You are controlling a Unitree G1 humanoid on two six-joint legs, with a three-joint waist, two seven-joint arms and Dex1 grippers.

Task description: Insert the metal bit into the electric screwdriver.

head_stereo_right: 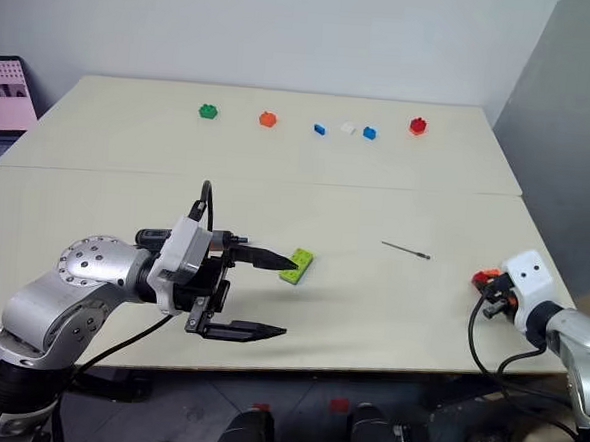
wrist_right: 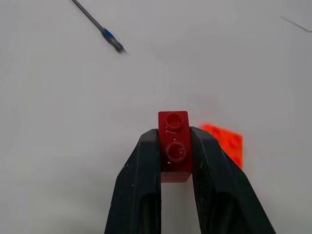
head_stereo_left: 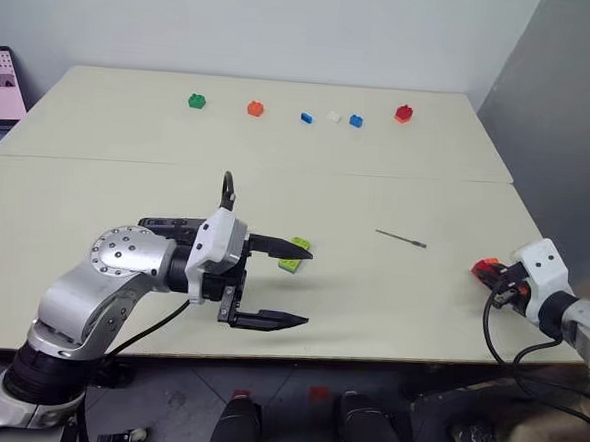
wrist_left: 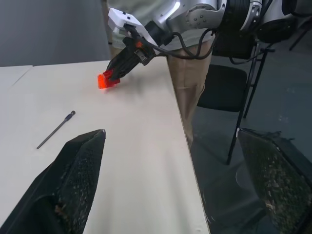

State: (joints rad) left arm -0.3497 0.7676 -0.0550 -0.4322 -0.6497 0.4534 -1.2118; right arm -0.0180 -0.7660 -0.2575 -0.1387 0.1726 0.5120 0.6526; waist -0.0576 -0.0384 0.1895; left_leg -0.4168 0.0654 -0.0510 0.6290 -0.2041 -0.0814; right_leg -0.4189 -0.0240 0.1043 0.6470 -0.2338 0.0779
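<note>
Your table (head_stereo_left: 396,202) fills mid-frame in the left eye view. Your left gripper (head_stereo_left: 307,287) hovers at lower centre, jaws spread wide, nothing between them, a green brick (head_stereo_left: 294,254) just past its upper finger. Your right gripper (wrist_right: 174,146) sits at the right edge, clamped on a red brick (wrist_right: 173,141), an orange brick (wrist_right: 225,141) beside it. The bit (head_stereo_left: 401,238) lies free right of centre.

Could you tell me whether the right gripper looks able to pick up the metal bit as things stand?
Probably not yet: the right gripper is shut on a red brick. The metal bit lies bare on the table, nothing blocking it.
</note>
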